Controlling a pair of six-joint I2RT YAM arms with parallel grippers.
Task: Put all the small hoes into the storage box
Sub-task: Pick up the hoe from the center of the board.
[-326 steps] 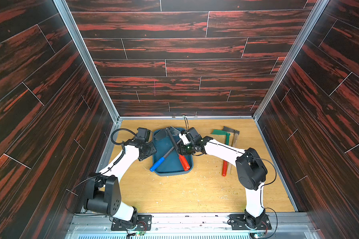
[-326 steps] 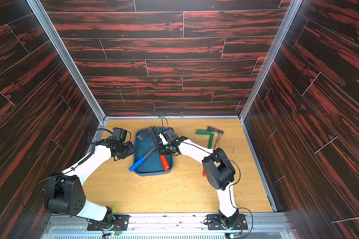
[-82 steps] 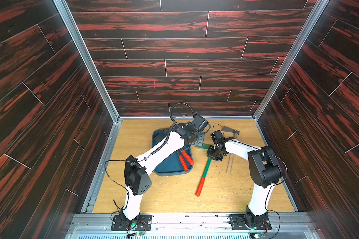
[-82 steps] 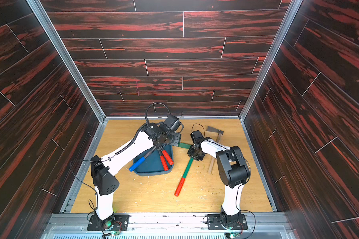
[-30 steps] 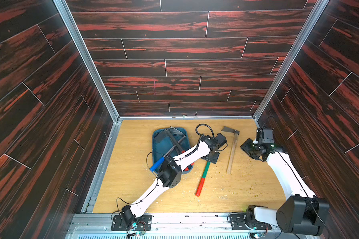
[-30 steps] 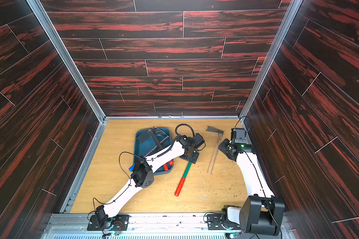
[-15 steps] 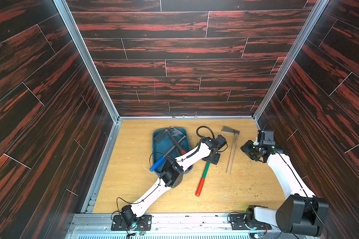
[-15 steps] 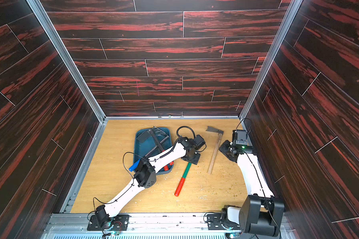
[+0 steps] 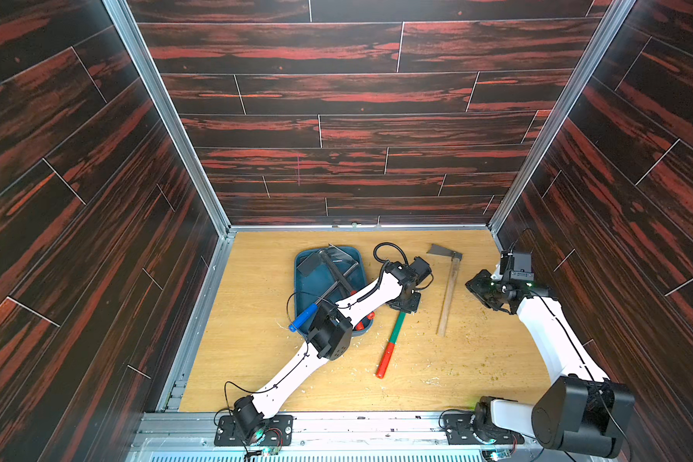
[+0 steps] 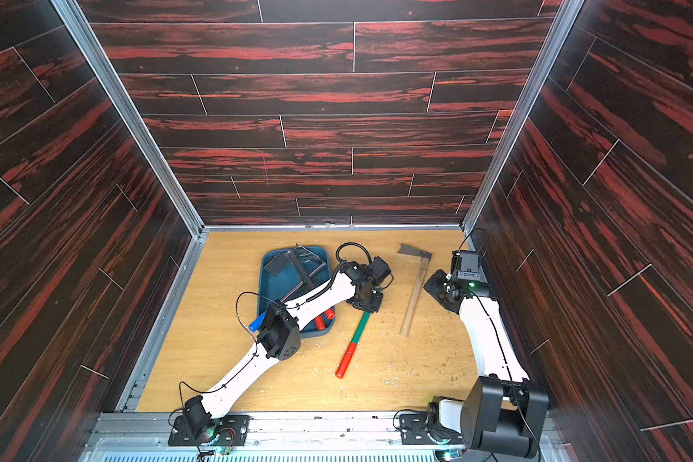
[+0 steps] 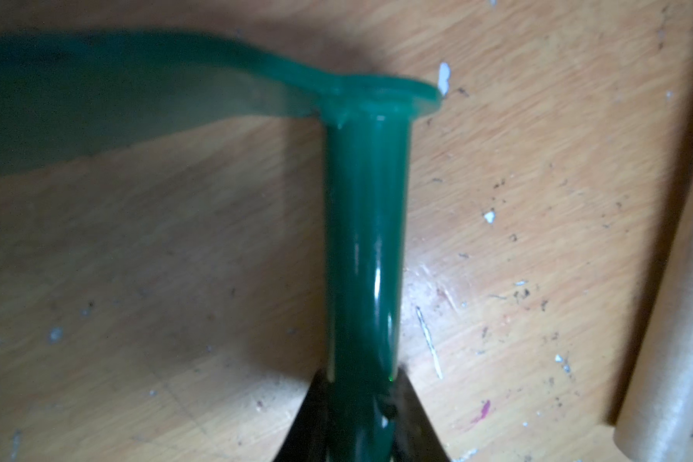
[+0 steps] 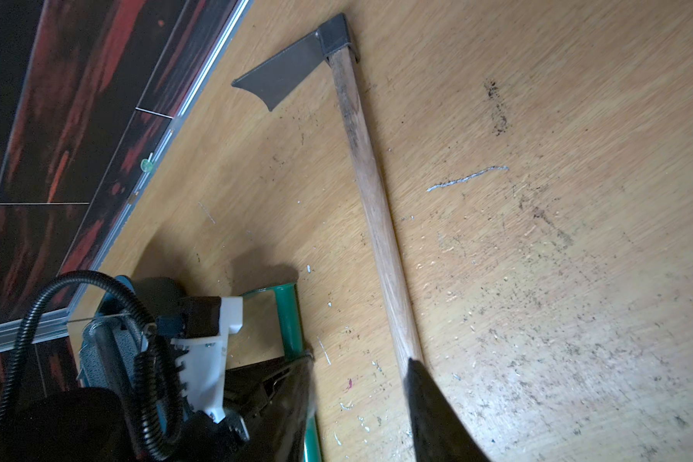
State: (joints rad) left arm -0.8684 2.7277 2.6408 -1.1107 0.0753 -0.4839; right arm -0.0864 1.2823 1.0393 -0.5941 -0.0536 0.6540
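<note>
Left wrist view shows you the small hoe, glossy green plastic, round-shafted, clamped in the left gripper on the scuffed wooden table. In a top view the teal storage box sits at its 10 o'clock; the right gripper, at 2 o'clock, gapes empty.

Both top views are bright and evenly lit from above; the dark wall panels splay outward with wide-angle stretch. The left wrist view is dim and soft: the small hoe has a smeared blade and glare along its shaft. The right wrist view is sharper, with the right end effector dark and unfocused.
</note>
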